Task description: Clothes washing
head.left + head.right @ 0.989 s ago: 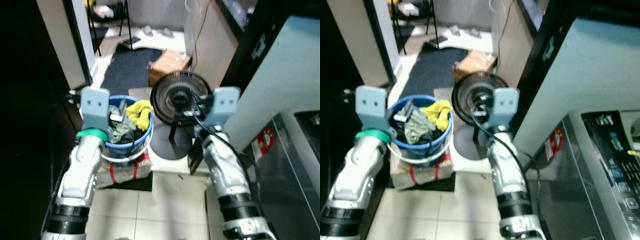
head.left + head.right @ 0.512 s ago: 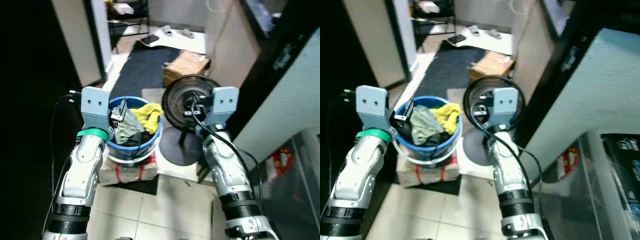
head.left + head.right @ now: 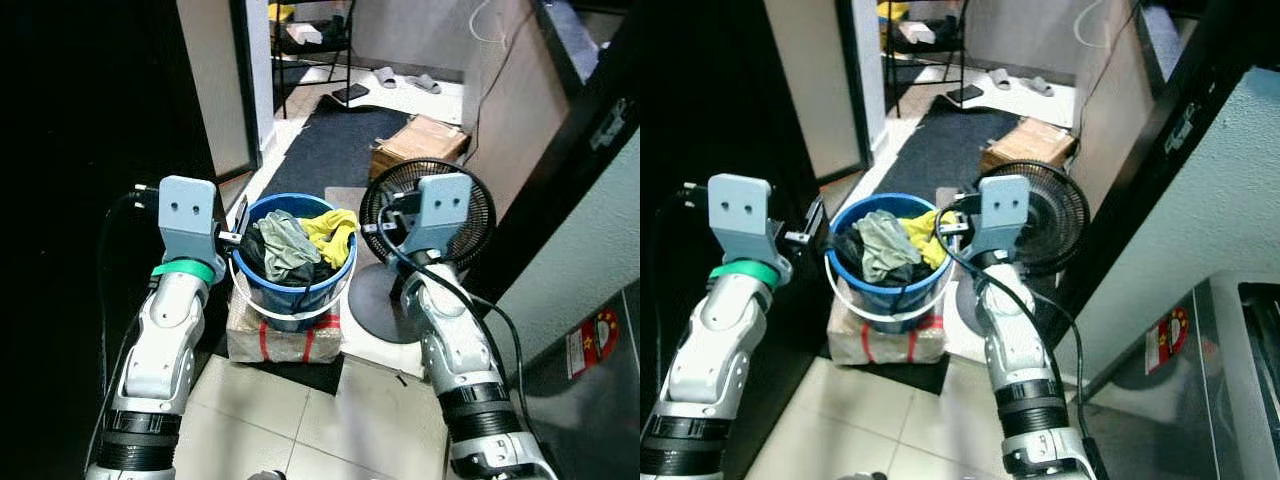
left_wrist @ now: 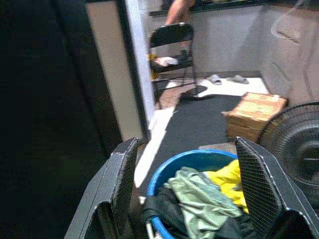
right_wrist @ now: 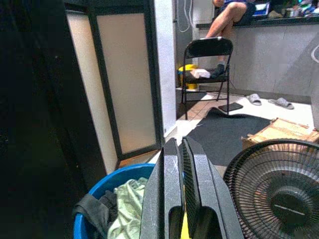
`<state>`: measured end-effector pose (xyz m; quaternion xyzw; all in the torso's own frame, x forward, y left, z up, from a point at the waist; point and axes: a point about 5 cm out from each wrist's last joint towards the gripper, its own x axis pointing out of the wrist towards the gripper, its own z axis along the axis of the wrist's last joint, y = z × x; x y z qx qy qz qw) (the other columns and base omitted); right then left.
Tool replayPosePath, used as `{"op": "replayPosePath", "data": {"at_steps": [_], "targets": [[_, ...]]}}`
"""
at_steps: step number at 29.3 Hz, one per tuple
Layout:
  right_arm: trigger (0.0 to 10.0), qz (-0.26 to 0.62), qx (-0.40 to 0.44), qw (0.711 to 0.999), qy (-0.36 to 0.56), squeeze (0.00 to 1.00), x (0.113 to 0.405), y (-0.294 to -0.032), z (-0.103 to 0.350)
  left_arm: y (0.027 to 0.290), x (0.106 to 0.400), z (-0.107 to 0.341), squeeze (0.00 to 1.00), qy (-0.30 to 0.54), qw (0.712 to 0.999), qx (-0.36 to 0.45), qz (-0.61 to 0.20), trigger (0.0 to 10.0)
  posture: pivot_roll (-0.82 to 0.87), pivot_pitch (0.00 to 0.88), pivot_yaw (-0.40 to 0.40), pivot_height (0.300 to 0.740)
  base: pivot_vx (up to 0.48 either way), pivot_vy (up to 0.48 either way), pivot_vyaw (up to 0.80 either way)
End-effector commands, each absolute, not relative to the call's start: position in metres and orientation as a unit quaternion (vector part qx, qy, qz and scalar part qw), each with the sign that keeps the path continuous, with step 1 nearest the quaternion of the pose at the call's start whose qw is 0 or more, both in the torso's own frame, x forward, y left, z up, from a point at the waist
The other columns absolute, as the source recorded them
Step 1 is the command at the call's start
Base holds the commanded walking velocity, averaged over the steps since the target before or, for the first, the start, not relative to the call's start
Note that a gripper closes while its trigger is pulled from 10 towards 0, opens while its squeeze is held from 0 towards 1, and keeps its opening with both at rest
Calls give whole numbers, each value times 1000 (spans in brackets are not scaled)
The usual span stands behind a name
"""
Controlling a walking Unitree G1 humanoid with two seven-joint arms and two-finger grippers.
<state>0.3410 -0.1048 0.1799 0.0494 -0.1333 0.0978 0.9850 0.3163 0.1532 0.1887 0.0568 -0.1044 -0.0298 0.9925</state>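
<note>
A blue bucket holds a grey-green garment, a yellow cloth and dark clothes. It stands on a taped package on the floor. My left gripper hangs open just short of the bucket's near rim, with the bucket framed between its fingers. My right gripper is shut on nothing, raised between the bucket and the fan. Both arms are held up in front of me, with the left wrist mount beside the bucket.
A black floor fan stands right of the bucket on a round base. Behind lie a cardboard box, a dark mat and a folding chair. A person sits farther back. A grey machine is at the lower right.
The camera has swung left: bucket and fan now sit more to the right, and the grey machine has slid toward the right edge. Both arms have swung with it.
</note>
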Motion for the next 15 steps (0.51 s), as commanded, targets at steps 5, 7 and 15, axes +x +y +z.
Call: {"op": "replayPosePath", "data": {"at_steps": [5,7,15], "targets": [[10000,96,50,985,-131,0,340,-106,178,153,316,186,0,-100,993,62,-31,10000,52,0,9,735,348,0,0],[10000,97,46,986,-130,0,341,-105,178,153,316,186,0,-100,993,62,-30,10000,52,0,9,735,439,0,0],[10000,95,44,986,-129,0,341,-105,178,153,316,186,0,-100,993,62,-30,10000,53,0,10,735,435,0,500]]}}
